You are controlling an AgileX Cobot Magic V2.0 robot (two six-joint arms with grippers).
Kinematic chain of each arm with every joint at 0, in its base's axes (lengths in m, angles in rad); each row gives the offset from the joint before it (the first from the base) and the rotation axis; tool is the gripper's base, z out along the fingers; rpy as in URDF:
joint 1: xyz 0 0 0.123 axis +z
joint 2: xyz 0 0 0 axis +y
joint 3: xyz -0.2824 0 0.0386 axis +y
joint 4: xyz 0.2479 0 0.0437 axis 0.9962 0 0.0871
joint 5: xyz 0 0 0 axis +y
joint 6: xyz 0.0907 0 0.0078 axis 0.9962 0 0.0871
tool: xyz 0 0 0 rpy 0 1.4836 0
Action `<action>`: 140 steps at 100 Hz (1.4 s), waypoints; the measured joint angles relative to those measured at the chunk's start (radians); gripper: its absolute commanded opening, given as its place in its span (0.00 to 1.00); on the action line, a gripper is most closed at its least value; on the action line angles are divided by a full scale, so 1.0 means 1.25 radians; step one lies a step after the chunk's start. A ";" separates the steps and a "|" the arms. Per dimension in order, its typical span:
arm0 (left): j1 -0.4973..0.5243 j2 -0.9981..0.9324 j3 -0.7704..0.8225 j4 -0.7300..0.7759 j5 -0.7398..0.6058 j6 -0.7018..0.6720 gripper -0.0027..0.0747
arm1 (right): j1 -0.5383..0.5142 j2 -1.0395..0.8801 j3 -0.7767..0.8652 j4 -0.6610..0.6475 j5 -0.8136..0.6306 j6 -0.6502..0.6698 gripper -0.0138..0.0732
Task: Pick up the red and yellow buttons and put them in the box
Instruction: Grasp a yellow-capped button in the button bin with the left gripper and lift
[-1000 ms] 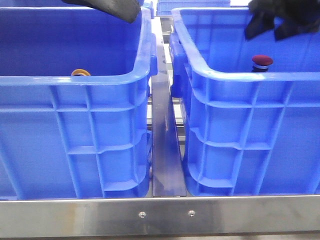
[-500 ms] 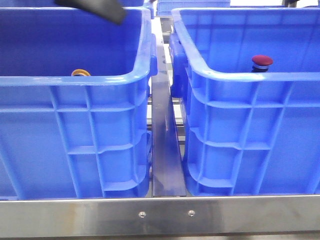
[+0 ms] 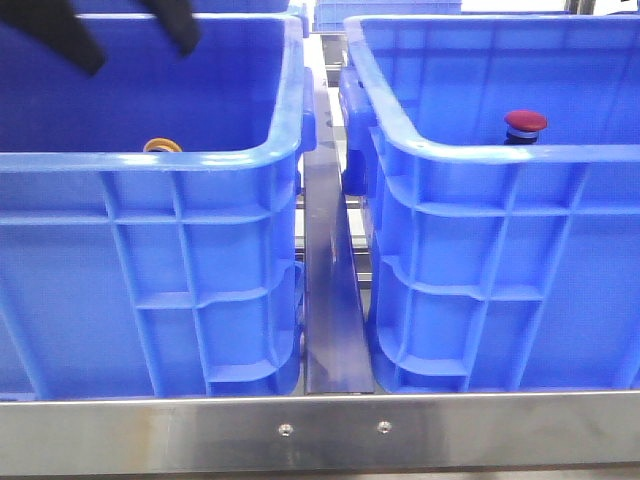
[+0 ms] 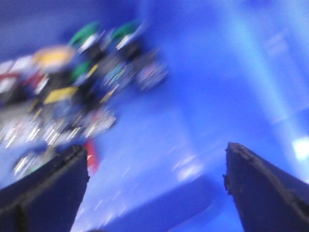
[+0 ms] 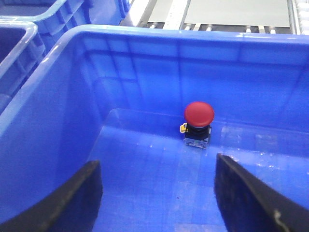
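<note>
The red button [image 3: 525, 122] stands upright on the floor of the right blue box [image 3: 500, 150], alone; in the right wrist view the red button [image 5: 199, 115] sits on its dark base ahead of my right gripper [image 5: 157, 191], which is open and empty above the box floor [image 5: 159, 159]. A yellow-orange button cap [image 3: 160, 146] peeks over the near rim of the left blue crate [image 3: 150, 160]. My left gripper [image 3: 130, 35] hangs open over that crate's back left. Its blurred wrist view shows the left gripper [image 4: 157, 166] empty above a pile of parts [image 4: 72, 96].
A metal rail [image 3: 330, 270] runs between the two crates, and a steel bar [image 3: 320, 430] crosses the front. More blue crates [image 5: 29, 24] and a roller conveyor [image 5: 231, 14] lie behind. The left crate's pile holds green, yellow and red pieces, too blurred to sort.
My right gripper has left the front view, rising out over the right box. My left gripper has swung left across the left crate. The red button has not moved.
</note>
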 measured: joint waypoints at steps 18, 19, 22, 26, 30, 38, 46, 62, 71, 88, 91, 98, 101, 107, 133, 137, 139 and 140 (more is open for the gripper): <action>0.000 0.057 -0.027 0.116 0.063 -0.091 0.75 | 0.000 0.000 0.000 0.000 0.001 0.000 0.76; 0.000 0.060 -0.029 0.119 0.067 -0.094 0.75 | 0.000 0.000 0.000 0.000 0.001 0.000 0.76; 0.000 0.070 -0.036 0.131 0.074 -0.098 0.75 | 0.000 0.000 0.000 0.000 0.001 0.000 0.76; 0.000 0.086 -0.044 0.143 0.083 -0.102 0.75 | 0.000 0.000 0.000 0.000 0.001 0.000 0.76; 0.000 0.102 -0.055 0.150 0.087 -0.105 0.75 | 0.000 0.000 0.000 0.000 0.001 0.000 0.76; 0.000 0.130 -0.077 0.159 0.087 -0.108 0.75 | 0.000 0.000 0.000 0.000 0.001 0.000 0.76; 0.000 0.159 -0.097 0.181 0.084 -0.110 0.75 | 0.000 0.000 0.000 0.000 0.001 0.000 0.76; 0.011 0.208 -0.148 0.193 0.084 -0.110 0.75 | 0.000 0.000 0.000 0.000 0.001 0.000 0.76; 0.020 0.234 -0.169 0.194 0.082 -0.110 0.75 | 0.000 0.000 0.000 0.000 0.001 0.000 0.76; 0.040 0.274 -0.183 0.197 0.078 -0.110 0.75 | 0.000 0.002 0.000 0.000 0.001 0.000 0.76; 0.043 0.277 -0.183 0.197 0.076 -0.110 0.75 | 0.000 0.005 0.000 0.000 0.001 0.000 0.76; 0.050 0.286 -0.184 0.197 0.069 -0.110 0.75 | 0.000 0.010 0.000 0.000 0.003 0.000 0.76; 0.050 0.290 -0.184 0.197 0.065 -0.110 0.75 | 0.000 0.014 0.000 0.000 0.003 0.000 0.76; 0.052 0.297 -0.184 0.195 0.062 -0.110 0.75 | 0.000 0.019 0.000 0.000 0.004 0.000 0.76; 0.052 0.342 -0.185 0.166 0.040 -0.110 0.75 | 0.000 0.036 0.000 0.000 0.008 0.000 0.76; 0.052 0.349 -0.185 0.165 0.040 -0.110 0.75 | 0.000 0.036 0.000 0.000 0.009 0.000 0.76; 0.052 0.350 -0.185 0.165 0.040 -0.110 0.75 | 0.000 0.037 0.000 0.000 0.009 0.000 0.76; 0.052 0.350 -0.185 0.165 0.040 -0.110 0.75 | 0.000 0.037 0.000 0.000 0.009 0.000 0.76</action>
